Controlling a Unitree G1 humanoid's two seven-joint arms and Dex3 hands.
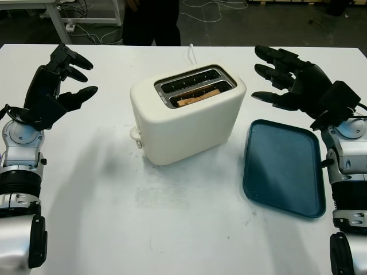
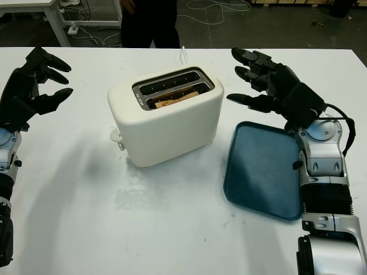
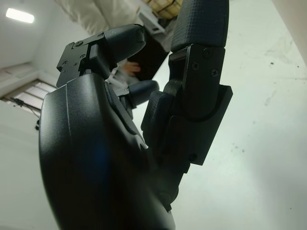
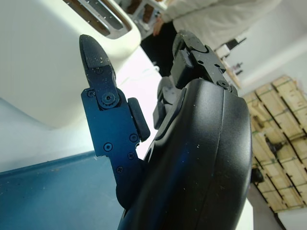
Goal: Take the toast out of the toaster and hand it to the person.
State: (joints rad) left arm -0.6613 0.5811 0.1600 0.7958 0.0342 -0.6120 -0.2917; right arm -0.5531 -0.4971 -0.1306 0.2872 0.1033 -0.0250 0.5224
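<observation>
One toast slice (image 1: 198, 96) sits in my toaster (image 1: 186, 117) near slot, worktop (image 1: 172, 217) centre. Left hand (image 1: 54, 86) at nine o'clock, right hand (image 1: 292, 80) at two o'clock above blue tray (image 1: 284, 172); fingers on right spread, on left only slightly, holding nothing.

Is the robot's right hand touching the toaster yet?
Apart. In the left eye view, white table shows between the right hand and the toaster.

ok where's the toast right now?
The toast sits in the near slot of the cream toaster at the table's centre, only its top edge showing. The blue tray lies to the toaster's right; both hands are clear of it.
</observation>
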